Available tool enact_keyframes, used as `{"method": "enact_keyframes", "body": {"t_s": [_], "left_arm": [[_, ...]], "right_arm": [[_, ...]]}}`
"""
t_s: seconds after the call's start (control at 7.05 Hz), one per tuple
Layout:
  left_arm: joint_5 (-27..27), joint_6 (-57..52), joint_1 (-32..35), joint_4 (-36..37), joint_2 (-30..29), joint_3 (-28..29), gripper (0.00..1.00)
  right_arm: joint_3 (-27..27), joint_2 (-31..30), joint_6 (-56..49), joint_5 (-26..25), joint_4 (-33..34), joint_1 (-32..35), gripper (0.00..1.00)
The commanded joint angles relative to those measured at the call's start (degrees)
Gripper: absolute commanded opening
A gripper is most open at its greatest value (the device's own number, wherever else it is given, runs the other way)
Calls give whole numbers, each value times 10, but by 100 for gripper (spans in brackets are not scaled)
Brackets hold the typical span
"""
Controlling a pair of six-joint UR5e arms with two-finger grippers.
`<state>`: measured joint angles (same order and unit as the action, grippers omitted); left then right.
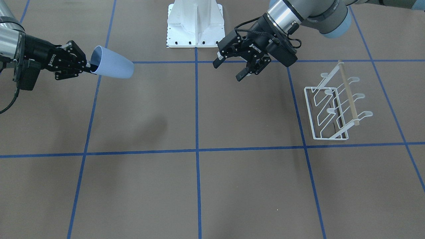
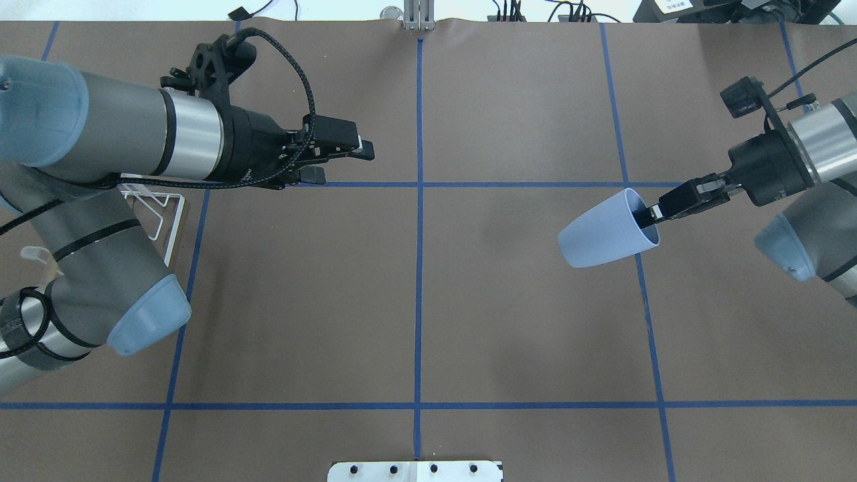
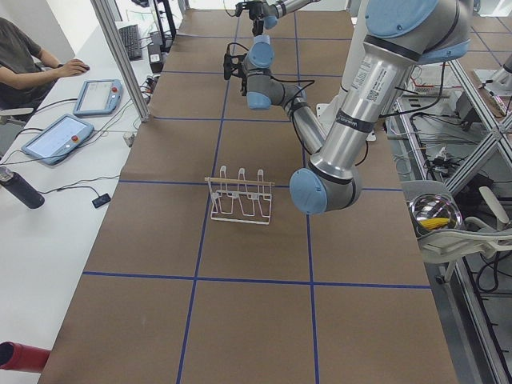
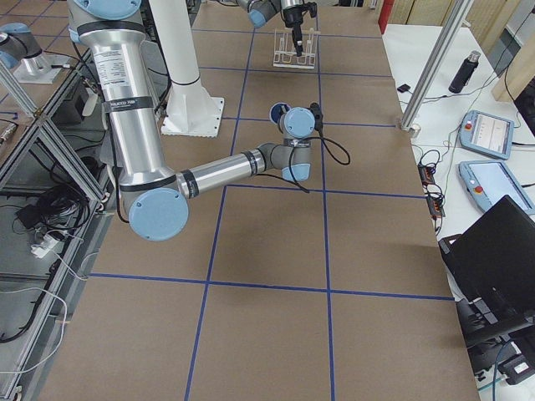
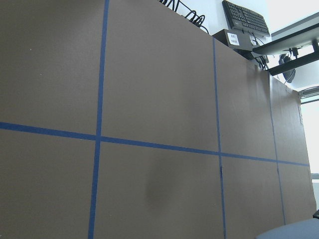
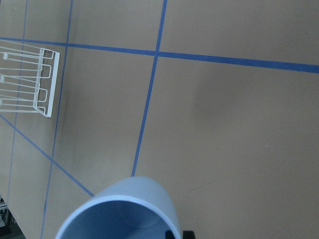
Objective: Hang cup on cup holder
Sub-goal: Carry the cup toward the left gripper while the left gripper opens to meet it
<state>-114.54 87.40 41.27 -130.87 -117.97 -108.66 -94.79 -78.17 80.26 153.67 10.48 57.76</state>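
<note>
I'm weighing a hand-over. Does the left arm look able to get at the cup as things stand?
Probably yes. The left hand is open and points toward the cup, which the right hand holds aloft by its rim, base toward the left hand. Nothing shows in the gap between them.

The rack [image 1: 335,106] stands on the surface [image 1: 199,186], far out on my left side. The cup [image 1: 113,63] is up off the surface on my right, lying sideways — rim in my right jaws, base pointing towards the middle. My left jaws hover between the two.
</note>
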Motion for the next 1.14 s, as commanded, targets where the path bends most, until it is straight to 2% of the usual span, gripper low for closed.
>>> {"method": "enact_keyframes", "body": {"t_s": [0.0, 0.14, 0.28, 0.43, 0.71, 0.99], "left_arm": [[-1, 2, -2, 0, -2, -1, 98], [-1, 7, -4, -2, -2, -2, 98], [0, 48, -7, -53, -2, 5, 98], [1, 117, -7, -142, -2, 25, 98], [5, 301, -8, -365, -8, 95, 98], [6, 397, -8, -423, -15, 99, 98]], "right_arm": [[0, 18, 222, -95, -161, -33, 0], [2, 19, 293, -187, -231, -87, 0], [4, 36, 320, -241, -233, -127, 0], [6, 60, 377, -262, -234, -136, 0], [7, 88, 443, -295, -234, -137, 0], [8, 102, 491, -342, -236, -142, 0]]}}
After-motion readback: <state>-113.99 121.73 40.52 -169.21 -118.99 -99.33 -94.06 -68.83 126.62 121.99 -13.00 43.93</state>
